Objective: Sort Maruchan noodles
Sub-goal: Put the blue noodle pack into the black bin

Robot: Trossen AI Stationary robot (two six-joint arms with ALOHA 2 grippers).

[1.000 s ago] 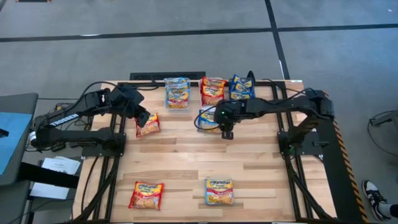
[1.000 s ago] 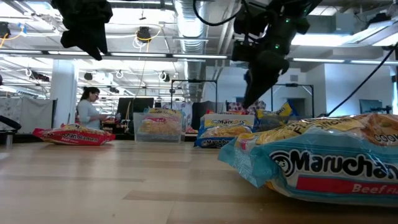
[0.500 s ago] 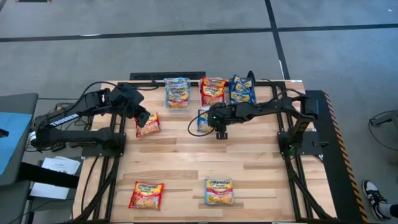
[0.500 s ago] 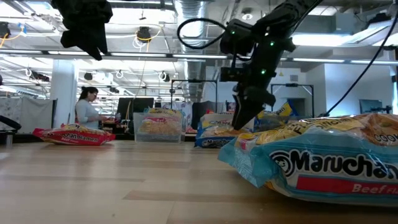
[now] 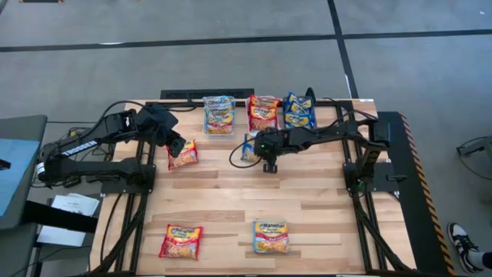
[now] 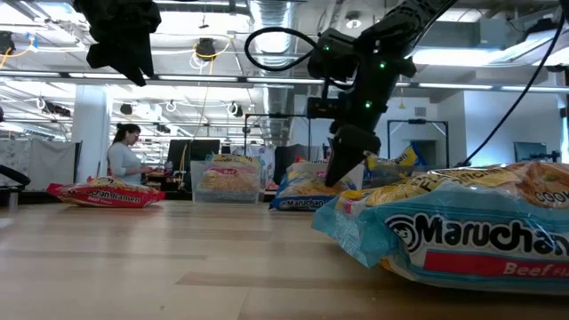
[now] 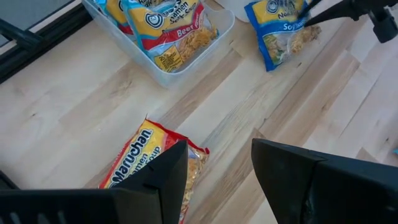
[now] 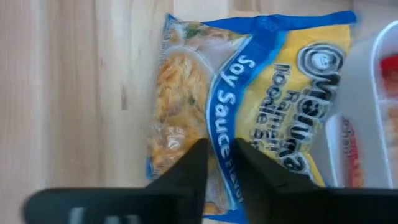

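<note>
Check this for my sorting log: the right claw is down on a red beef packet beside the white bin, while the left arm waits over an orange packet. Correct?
Not quite. In the right wrist view the right claw is on a blue Soy Sauce packet, not a red beef one. The rest holds: it lies beside the white bin, and the left claw waits over an orange packet.

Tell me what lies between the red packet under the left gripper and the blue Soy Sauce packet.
Bare wood and a loop of the right arm's black cable between the red packet and blue packet, in the high view.

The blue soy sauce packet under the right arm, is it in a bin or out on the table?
Out. The blue soy sauce packet lies flat on the bare wooden table, beside the white bin's edge, with the right tool over it.
</note>
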